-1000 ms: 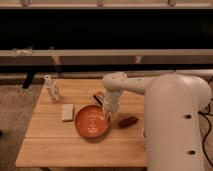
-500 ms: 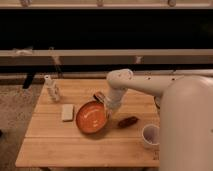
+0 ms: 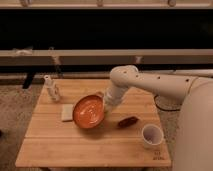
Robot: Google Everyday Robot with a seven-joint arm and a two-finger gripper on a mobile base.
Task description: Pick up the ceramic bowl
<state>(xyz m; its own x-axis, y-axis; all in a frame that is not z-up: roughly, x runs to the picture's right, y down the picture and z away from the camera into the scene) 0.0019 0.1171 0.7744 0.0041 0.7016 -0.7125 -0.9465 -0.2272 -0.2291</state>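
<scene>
We see the gripper point(image 3: 104, 101) clamped on the right rim of the ceramic bowl point(image 3: 89, 111), holding it tilted above the wooden table point(image 3: 90, 142) — its orange inside faces us. A pale sponge point(image 3: 67, 113) lies just left, a dark oblong thing point(image 3: 128, 121) and a white cup point(image 3: 151, 135) to the right.

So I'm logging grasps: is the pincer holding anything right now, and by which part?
The pincer holds the ceramic bowl by its right rim; the bowl is tilted, its right side raised above the table.
</scene>
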